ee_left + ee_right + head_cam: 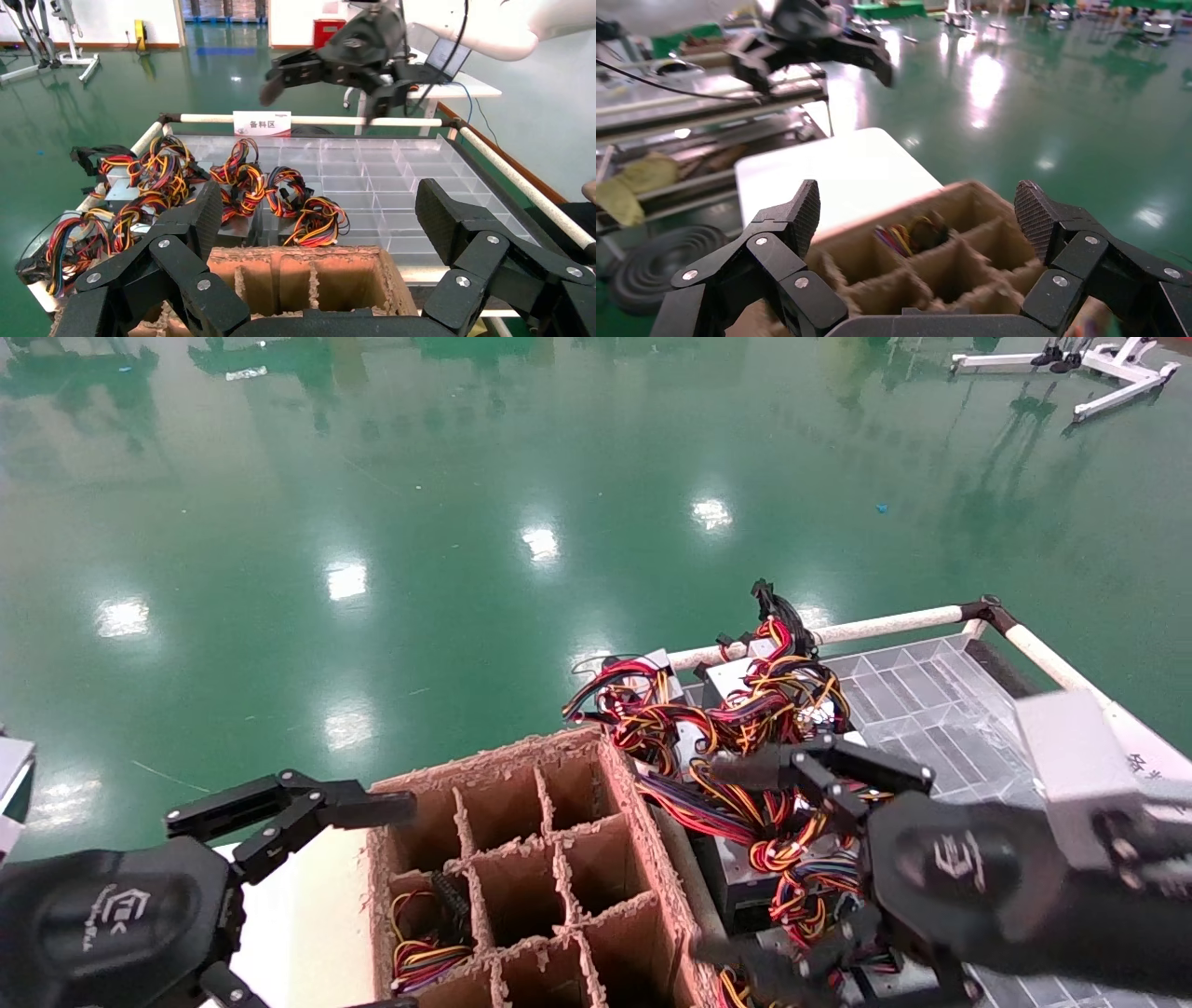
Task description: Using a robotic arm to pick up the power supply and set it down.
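The right gripper (pixel 745 864) hangs over the wire-strewn power supplies (pixel 745 887) at the near left part of the clear gridded tray (pixel 931 710), its two black linkage fingers spread apart and holding nothing. The power supplies are grey sheet-metal boxes, largely buried under looped red, yellow, orange and black wires (pixel 745 710); none is lifted. Just beside the tray's left edge stands the brown cardboard divider box (pixel 521 877), its cut edges rough and fibrous, its cells square. One near-left cell holds a coiled wire bundle (pixel 424 947). The left gripper (pixel 391 896) hovers at the box's left side over a white tabletop (pixel 298 915), fingers likewise spread and empty. The left wrist view adds what the head view hides: a white label card (pixel 261 123) on the tray's far edge and further supplies (pixel 239 225) along the tray's edge. The right wrist view shows the finger pads (pixel 807 210) with a fine knurled texture.
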Robot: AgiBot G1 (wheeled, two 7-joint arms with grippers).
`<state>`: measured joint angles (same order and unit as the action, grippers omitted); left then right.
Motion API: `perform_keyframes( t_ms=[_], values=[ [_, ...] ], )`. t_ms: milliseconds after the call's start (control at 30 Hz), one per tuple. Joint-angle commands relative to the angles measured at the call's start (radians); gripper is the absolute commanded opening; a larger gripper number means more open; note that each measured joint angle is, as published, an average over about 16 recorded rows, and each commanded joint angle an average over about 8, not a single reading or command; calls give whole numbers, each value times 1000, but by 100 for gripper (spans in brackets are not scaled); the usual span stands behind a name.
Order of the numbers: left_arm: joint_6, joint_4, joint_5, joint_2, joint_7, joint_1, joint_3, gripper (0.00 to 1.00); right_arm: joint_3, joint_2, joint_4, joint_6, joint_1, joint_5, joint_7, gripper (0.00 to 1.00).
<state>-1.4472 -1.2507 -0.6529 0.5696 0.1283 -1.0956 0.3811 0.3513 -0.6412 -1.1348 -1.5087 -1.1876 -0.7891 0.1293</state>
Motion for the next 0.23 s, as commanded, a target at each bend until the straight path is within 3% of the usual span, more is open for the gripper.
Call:
perform_keyframes(
  t_ms=[33, 233],
  values=[
    [0, 0, 0, 0, 0, 0, 0, 100, -22, 9, -46, 4, 35, 18, 18, 100],
    [0, 0, 0, 0, 0, 0, 0, 100, -62, 26, -128, 11, 97, 50, 50, 100]
  ],
)
